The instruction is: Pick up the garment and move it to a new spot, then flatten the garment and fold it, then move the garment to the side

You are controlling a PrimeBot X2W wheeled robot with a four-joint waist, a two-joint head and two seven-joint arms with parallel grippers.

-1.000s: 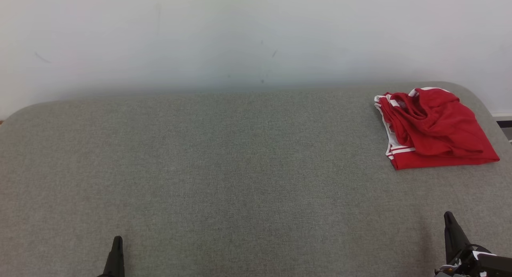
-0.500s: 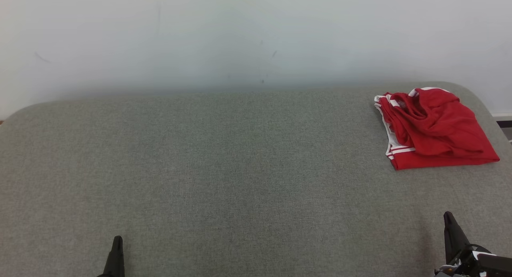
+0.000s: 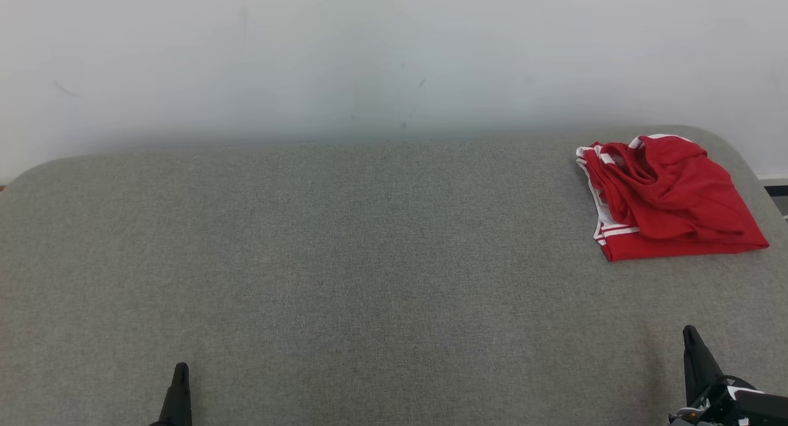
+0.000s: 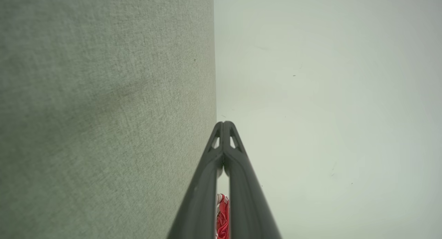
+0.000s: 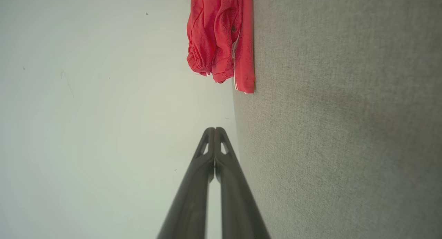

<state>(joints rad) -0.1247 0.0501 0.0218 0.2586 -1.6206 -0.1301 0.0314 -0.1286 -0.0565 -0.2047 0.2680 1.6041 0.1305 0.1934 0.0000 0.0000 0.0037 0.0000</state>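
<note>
Plainly, the red garment with white-striped trim lay in a loose, layered bundle at the far right corner of the grey woven fabric-covered surface, close to its rounded right edge and free of both arms. Its lower hem sat fairly straight, while the upper layers were rumpled.

The left gripper was at the near edge toward the left corner and the right gripper at the near edge toward the right corner. Both had their jaws pressed fully together and held nothing. They were well apart from the cloth.

That layout fitted two stages equally. The bundle could have been waiting at the corner to be lifted to a new spot, or it could have been a folded piece already set aside. The pictures did not settle which, so no step could be named with confidence.

As a judgement, the cloth was thin and slippery-looking. Any handling would likely go best with a pinch through all layers at the firm trimmed hem, because the loose top folds would peel away alone.

By count, there was one garment, two grippers, one grey surface, and one pale plain wall behind its far edge.
</note>
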